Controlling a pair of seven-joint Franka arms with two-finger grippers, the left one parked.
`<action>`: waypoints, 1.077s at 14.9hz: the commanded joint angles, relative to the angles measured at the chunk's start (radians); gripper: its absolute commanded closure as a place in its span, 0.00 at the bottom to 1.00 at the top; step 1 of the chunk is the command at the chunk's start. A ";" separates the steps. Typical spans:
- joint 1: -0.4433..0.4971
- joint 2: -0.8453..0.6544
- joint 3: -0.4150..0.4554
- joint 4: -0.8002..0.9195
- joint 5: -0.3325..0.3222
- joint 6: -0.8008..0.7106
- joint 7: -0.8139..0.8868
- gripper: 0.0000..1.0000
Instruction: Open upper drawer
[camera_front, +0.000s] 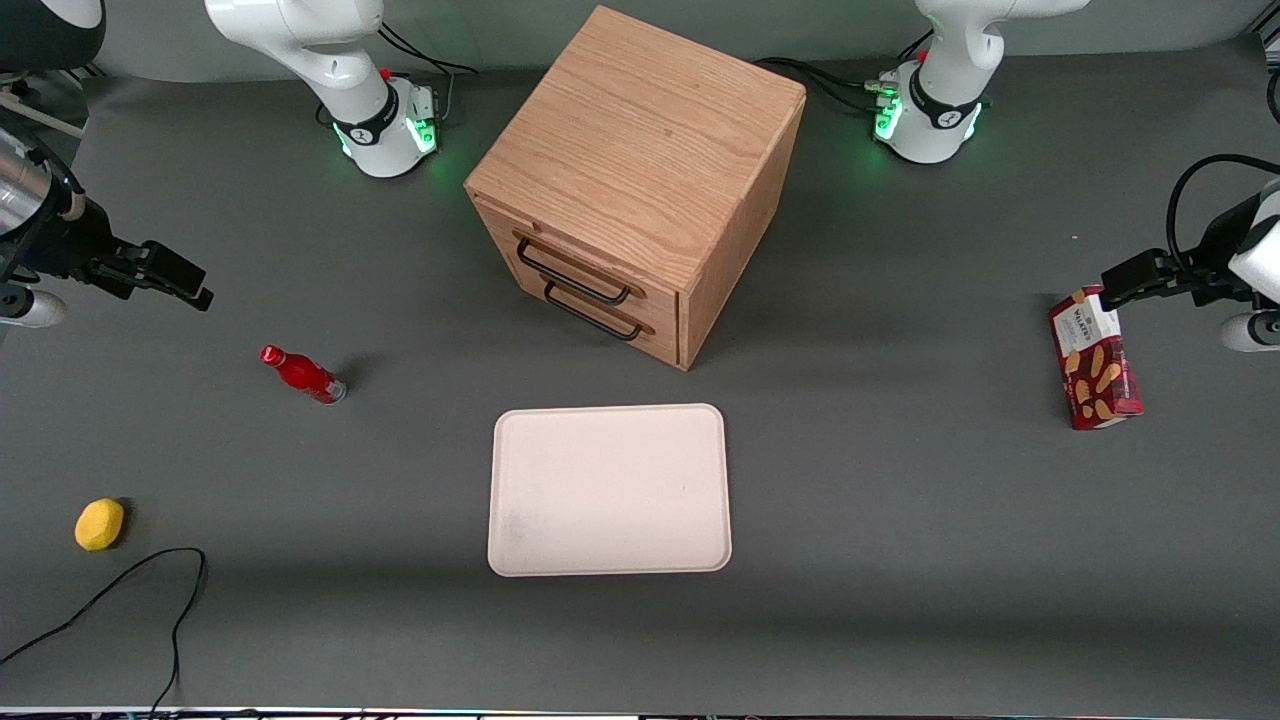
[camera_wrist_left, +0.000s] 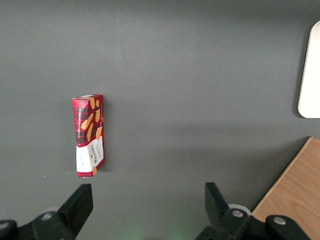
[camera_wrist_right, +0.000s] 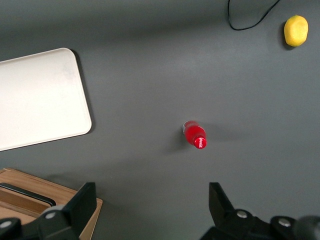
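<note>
The wooden cabinet (camera_front: 640, 150) stands at the middle of the table, farther from the front camera than the tray. Its upper drawer (camera_front: 560, 246) with a thin black wire handle (camera_front: 572, 271) looks shut, and so does the lower drawer (camera_front: 612, 332) under it. My right gripper (camera_front: 203, 287) hangs above the table toward the working arm's end, well apart from the cabinet. It is open and empty. In the right wrist view the gripper (camera_wrist_right: 152, 202) has its fingers (camera_wrist_right: 82, 202) wide apart, with a cabinet corner (camera_wrist_right: 75, 206) and a black handle (camera_wrist_right: 27, 194) beside one finger.
A red bottle (camera_front: 303, 375) lies on the table nearer the front camera than the gripper; it also shows in the right wrist view (camera_wrist_right: 195, 136). A cream tray (camera_front: 608, 490) lies in front of the cabinet. A yellow fruit (camera_front: 99, 524), a black cable (camera_front: 120, 600) and a biscuit box (camera_front: 1095, 360) are also there.
</note>
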 joint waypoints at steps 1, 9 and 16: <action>-0.002 -0.022 -0.002 -0.015 0.022 -0.006 -0.024 0.00; 0.018 0.032 0.023 -0.006 0.028 0.043 -0.025 0.00; 0.053 0.085 0.340 0.015 0.025 0.055 -0.063 0.00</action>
